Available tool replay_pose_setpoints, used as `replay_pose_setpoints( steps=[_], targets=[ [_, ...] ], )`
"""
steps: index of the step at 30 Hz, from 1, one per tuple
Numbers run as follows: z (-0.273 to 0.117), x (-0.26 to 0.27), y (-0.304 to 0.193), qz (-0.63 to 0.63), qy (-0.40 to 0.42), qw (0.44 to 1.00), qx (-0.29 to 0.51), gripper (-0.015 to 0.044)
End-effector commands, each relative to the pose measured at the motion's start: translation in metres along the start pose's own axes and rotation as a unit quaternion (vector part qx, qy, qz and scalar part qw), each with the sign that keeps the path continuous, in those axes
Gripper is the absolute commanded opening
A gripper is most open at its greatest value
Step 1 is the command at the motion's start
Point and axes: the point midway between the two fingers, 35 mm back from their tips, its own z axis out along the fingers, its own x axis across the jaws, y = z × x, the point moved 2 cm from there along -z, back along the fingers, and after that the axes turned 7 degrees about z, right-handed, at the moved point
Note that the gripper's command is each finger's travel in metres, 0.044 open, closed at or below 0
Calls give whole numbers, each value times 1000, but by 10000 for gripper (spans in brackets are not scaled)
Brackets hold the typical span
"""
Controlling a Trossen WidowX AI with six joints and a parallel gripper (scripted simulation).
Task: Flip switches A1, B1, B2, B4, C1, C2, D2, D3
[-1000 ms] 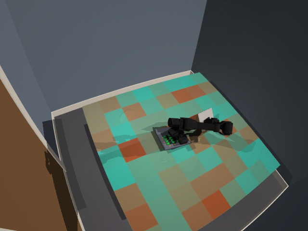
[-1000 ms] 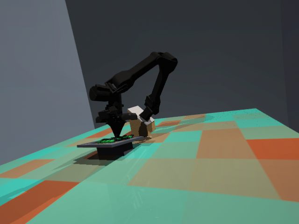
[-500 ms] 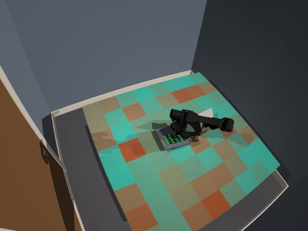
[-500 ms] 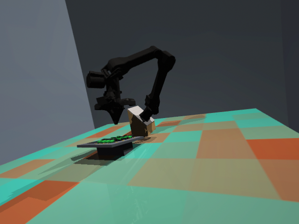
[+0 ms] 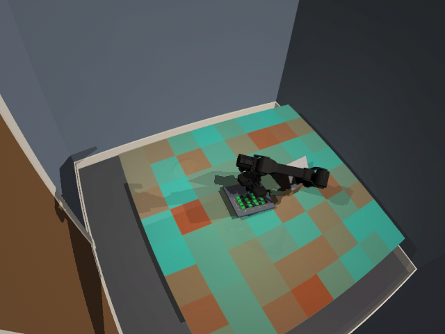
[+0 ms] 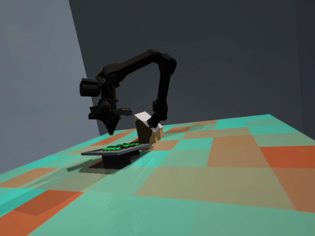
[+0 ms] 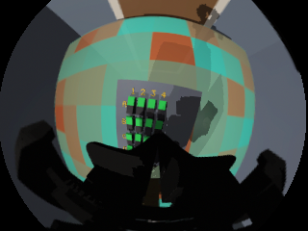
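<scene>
The grey switch panel [image 5: 247, 213] [image 6: 99, 154] [image 7: 183, 89] stands raised on a dark block. Its switches have green and black halves. In the wrist view, row A, with A1 [image 7: 131, 101], A2 [image 7: 141, 102], A3 [image 7: 151, 104] and A4 [image 7: 163, 104], shows green at the far ends. B1 [image 7: 129, 120], B2 [image 7: 139, 122], C1 [image 7: 129, 137] and C2 [image 7: 138, 138] are visible; most of row D is hidden by the fingers. Which ends are raised is hard to tell. My gripper [image 6: 110, 133] [image 7: 159, 134] is shut and empty, pointing down above the panel without touching it.
The arm's base stands on a pale-topped wedge block [image 5: 300, 163] [image 6: 144, 116] behind the panel. The panel lies on a patchwork table top [image 5: 247, 251] [image 6: 188, 180]. The panel's wide bare margin is at the right in the wrist view, partly shadowed.
</scene>
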Motion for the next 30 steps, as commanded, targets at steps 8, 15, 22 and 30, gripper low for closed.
replay_pose_setpoints(
  steps=[8, 15, 22, 30],
  targets=[
    [18, -2, -3, 8, 4, 1000, 13, 0],
    [28, -2, -3, 8, 4, 1000, 13, 0],
    [36, -2, -3, 8, 4, 1000, 13, 0],
    [42, -2, -3, 8, 4, 1000, 13, 0]
  ],
)
